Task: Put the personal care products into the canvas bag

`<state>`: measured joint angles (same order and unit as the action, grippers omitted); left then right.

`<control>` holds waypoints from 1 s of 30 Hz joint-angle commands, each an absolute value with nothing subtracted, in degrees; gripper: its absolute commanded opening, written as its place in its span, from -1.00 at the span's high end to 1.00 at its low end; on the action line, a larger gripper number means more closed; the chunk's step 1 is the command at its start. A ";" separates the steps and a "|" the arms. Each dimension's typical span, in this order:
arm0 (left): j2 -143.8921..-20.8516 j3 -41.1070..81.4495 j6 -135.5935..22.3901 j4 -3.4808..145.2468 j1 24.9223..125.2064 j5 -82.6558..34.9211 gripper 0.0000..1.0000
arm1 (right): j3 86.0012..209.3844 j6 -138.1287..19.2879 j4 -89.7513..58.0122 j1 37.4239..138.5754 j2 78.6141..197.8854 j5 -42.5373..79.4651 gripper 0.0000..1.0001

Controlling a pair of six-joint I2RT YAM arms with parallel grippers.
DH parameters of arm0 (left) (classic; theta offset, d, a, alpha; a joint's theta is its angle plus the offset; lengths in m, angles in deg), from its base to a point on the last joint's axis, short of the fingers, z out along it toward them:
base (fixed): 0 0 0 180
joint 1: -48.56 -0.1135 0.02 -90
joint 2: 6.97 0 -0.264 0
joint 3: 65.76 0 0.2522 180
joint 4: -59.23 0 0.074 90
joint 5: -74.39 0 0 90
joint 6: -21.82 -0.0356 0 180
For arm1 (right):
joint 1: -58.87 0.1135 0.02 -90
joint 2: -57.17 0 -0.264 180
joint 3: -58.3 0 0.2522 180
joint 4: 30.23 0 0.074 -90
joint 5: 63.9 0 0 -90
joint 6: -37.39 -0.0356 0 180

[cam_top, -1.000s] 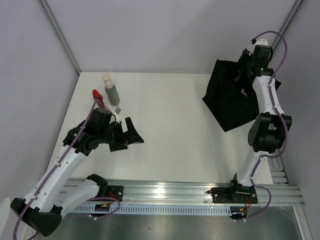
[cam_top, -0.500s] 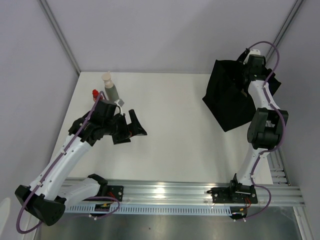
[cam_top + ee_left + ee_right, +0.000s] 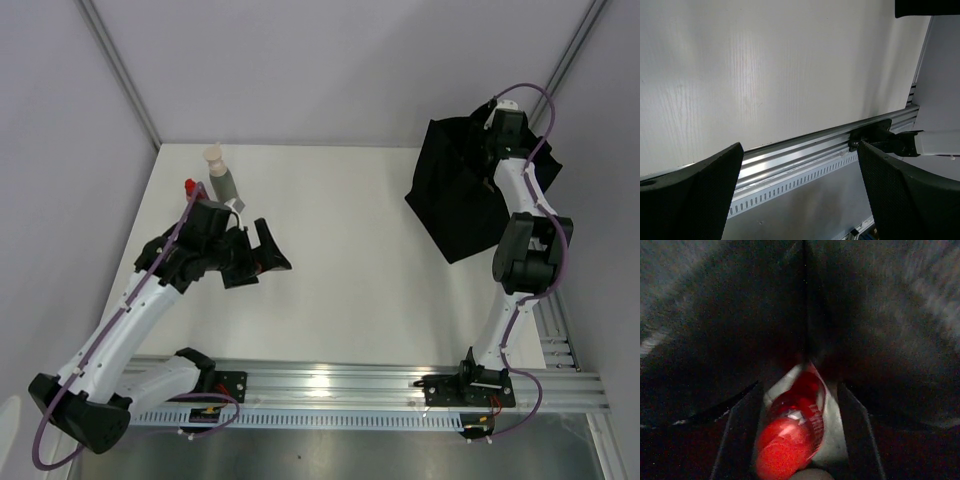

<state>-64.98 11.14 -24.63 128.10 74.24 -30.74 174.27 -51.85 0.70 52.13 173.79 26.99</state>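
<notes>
Inside the canvas bag [image 3: 455,205] at the table's [image 3: 350,290] far right, your right gripper [image 3: 800,390] is opening around the red bottle [image 3: 790,440], dark fabric all round; judged to be the drop-in step, release under way. Your left gripper [image 3: 262,255] hangs spread wide and empty, near the grey-green bottle [image 3: 222,182] and red-capped bottle [image 3: 189,186], both at the far left, well apart from the bag. Next move likely calls for further parting the right jaws low, withdrawing clear of the floppy rim, then sending the left gripper to the grey-green bottle.
</notes>
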 commanded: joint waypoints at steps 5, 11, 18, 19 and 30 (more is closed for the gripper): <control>-62.43 12.95 -25.03 129.76 73.35 -29.32 -0.99 | 178.93 -53.57 0.32 52.02 170.20 27.42 -0.39; -61.11 15.32 -26.96 131.70 71.86 -23.88 -0.99 | 184.02 -57.78 7.25 52.19 165.99 28.12 -0.36; -63.12 20.68 -28.81 128.19 67.21 -9.29 -0.99 | 183.78 -63.09 9.91 64.18 156.06 34.26 -0.37; -64.35 21.73 -28.81 127.31 66.15 -8.06 -0.98 | 183.25 -61.85 9.38 66.84 154.13 36.19 -0.38; -83.07 33.35 -34.61 117.91 51.74 1.18 -0.89 | 174.81 -61.75 4.45 81.99 150.07 31.03 -0.40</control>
